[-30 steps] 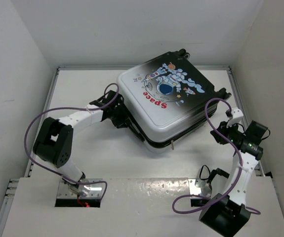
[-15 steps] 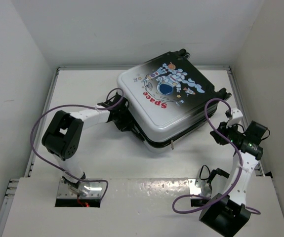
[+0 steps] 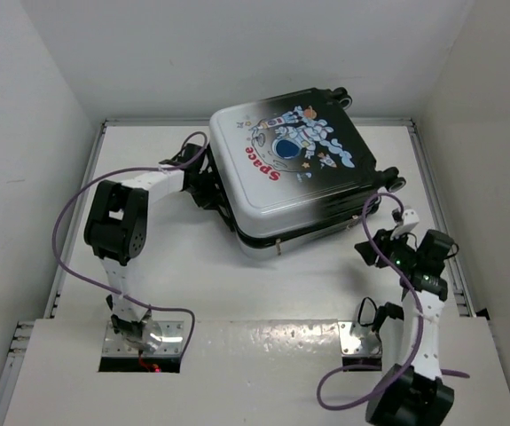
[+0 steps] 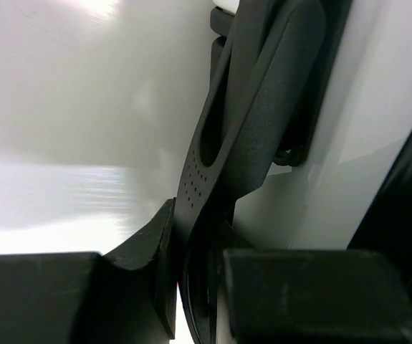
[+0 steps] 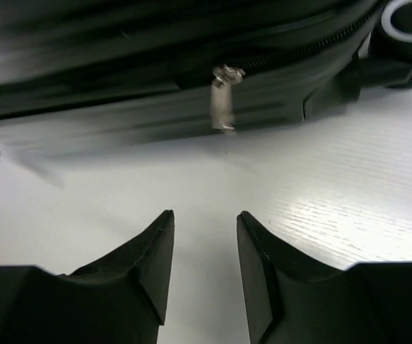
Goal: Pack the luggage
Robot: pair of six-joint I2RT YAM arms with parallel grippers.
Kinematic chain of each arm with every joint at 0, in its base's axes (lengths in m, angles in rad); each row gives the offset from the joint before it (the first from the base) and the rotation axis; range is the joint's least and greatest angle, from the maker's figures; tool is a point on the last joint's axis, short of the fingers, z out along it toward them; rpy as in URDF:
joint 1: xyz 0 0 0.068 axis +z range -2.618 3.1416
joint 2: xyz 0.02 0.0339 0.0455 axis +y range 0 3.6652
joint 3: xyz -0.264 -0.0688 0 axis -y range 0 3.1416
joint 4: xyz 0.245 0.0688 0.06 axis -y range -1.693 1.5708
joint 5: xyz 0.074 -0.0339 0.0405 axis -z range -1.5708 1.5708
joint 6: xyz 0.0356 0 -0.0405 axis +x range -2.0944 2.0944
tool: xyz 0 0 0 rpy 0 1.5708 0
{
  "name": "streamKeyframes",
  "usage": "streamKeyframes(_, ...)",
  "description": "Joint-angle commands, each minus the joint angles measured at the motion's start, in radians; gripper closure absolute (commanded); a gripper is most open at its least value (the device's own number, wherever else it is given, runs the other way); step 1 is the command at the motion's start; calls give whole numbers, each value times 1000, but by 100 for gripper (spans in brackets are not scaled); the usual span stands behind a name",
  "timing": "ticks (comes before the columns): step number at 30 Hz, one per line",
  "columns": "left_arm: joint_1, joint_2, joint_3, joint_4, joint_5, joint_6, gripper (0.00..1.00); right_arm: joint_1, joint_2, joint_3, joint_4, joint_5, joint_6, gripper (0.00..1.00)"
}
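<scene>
Jaws of left gripper (image 4: 195, 240) clenched on black side handle (image 4: 252, 136) of the luggage (image 3: 290, 177), right gripper (image 5: 204, 222) parted above the table (image 5: 334, 208) near a zipper pull (image 5: 221, 100), luggage closed, flat at far middle

Packed in at the back: the luggage (image 3: 294, 182) takes up the far middle of the table (image 3: 148, 293), its rear wheel (image 3: 341, 95) close to the back wall (image 3: 237, 62), so little room shows behind it. Bare tabletop lies open along the near side and down the far left. The left gripper (image 3: 206, 185), clamped on the side handle (image 4: 245, 136), bars the case's left flank together with the left arm (image 3: 144, 188). The right gripper (image 5: 204, 222) hovers, fingers apart, over bare surface, with a zipper pull (image 5: 222, 100) and the near wheel (image 5: 406, 21) just ahead.
</scene>
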Motion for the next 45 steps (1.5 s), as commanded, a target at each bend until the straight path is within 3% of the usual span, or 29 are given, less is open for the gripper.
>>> streamKeyframes(1,64,-45,13,-18,-76,-32,100,104,-21,-51,257,150,165,60)
streamKeyframes(2,64,-46,4,-18,-67,-33,100,168,-24,-58,260,181,171,60)
streamKeyframes(5,53,-73,-25,-18,-67,-43,100,401,-27,-82,308,478,159,60)
streamKeyframes(7,53,-85,-39,-9,-76,-43,100,469,-12,-110,398,648,154,58)
streamKeyframes(8,53,-85,-53,-9,-76,-43,100,579,-1,-116,420,704,157,58)
streamKeyframes(9,53,-95,-62,-9,-76,-43,100,616,45,-108,452,759,159,58)
streamKeyframes(10,53,-95,-62,-9,-76,-43,100,642,63,-102,473,913,160,58)
streamKeyframes(11,53,-95,-62,-9,-85,-43,100,706,100,-92,483,954,163,58)
streamKeyframes(13,62,-95,-72,-9,-85,-43,100,734,160,-82,516,1078,179,58)
streamKeyframes(16,71,-104,-72,-9,-85,-43,100,750,209,-68,558,1146,197,60)
streamKeyframes(22,93,-113,-91,-9,-85,-34,100,767,260,-61,624,1206,219,60)
streamKeyframes(29,102,-113,-113,0,-85,-25,100,741,240,-75,675,924,255,60)
streamKeyframes(35,113,-113,-113,0,-85,-16,100,738,322,-78,802,916,259,60)
streamKeyframes(37,122,-124,-122,0,-85,-16,100,730,368,-75,860,928,260,64)
streamKeyframes(40,131,-133,-133,0,-85,-7,100,707,399,-68,879,898,263,77)
streamKeyframes(45,163,-142,-156,0,-85,-6,100,687,427,-71,909,908,246,89)
